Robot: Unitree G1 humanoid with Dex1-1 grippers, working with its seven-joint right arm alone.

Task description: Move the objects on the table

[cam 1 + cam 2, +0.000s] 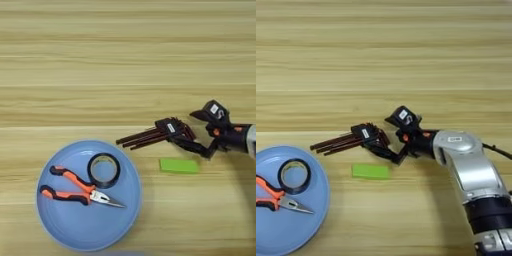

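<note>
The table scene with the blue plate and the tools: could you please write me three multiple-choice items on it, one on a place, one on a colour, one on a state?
1. Where do the pliers lie?
A. On the blue plate
B. On the bare table
C. On the green block

2. What colour are the pliers' handles?
A. Yellow and white
B. Orange and black
C. All green

3. What is the right gripper doing?
A. Hanging far from everything
B. Resting on the plate
C. At the hex keys, fingers at the labelled end

Answers:
1 A: the pliers sit inside the plate's rim, beside the black tape roll.
2 B: orange grips with black trim show in both views.
3 C: the black fingers meet the bundle at its labelled end, just above the block.
</note>
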